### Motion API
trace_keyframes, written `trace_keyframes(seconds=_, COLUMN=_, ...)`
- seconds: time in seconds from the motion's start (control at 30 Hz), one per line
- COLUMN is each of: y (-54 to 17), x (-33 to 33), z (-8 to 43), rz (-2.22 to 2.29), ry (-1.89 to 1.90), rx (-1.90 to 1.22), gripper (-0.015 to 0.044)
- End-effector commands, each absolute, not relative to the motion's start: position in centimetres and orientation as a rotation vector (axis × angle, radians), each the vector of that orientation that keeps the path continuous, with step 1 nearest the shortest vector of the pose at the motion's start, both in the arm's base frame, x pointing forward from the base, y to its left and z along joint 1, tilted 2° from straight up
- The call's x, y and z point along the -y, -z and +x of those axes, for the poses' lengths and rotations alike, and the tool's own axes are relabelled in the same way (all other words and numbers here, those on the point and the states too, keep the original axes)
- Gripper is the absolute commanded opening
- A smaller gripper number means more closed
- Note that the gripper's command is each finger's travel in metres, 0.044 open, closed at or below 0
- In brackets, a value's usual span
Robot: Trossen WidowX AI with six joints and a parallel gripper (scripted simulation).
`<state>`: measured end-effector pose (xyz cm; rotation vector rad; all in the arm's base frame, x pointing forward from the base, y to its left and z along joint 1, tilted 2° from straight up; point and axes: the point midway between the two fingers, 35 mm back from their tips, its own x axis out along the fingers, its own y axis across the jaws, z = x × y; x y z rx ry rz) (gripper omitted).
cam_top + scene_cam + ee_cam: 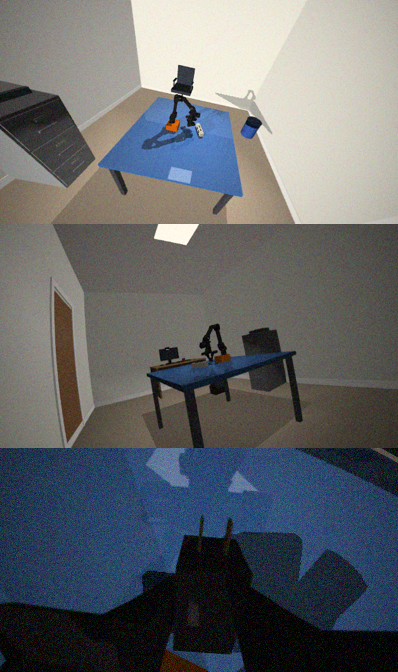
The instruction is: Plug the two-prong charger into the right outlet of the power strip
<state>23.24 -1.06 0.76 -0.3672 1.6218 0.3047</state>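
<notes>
My gripper [190,124] [211,359] [206,584] is shut on the black two-prong charger [210,560], one finger on each side of its body. In the wrist view its two brass prongs point away from the gripper, toward the top of the picture. The charger is low over the blue table; the exact gap below it cannot be told. The white power strip [199,130] [199,365] lies on the table just beside the gripper, with dark outlets on top in the top view. The strip is not in the wrist view, and its shutters are too small to make out.
The orange arm base [173,126] [222,358] [181,663] sits on the blue table [152,164] [253,360] close to the gripper. A chair [186,76], a blue bin [250,129] and a dark drawer cabinet [54,130] [264,363] stand off the table.
</notes>
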Motion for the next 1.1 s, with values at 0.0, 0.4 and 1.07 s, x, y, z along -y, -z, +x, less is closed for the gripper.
trace_keyframes(seconds=0.0, y=-0.6, x=2.0, z=24.0, rz=-0.356, ry=-0.288, rx=-1.616, gripper=0.0000)
trace_keyframes(seconds=0.4, y=0.1, x=4.3, z=25.1, rz=-0.317, ry=-0.247, rx=-1.620, gripper=0.0000)
trace_keyframes(seconds=1.07, y=1.6, x=8.7, z=26.3, rz=-0.252, ry=-0.178, rx=-1.626, gripper=0.0000)
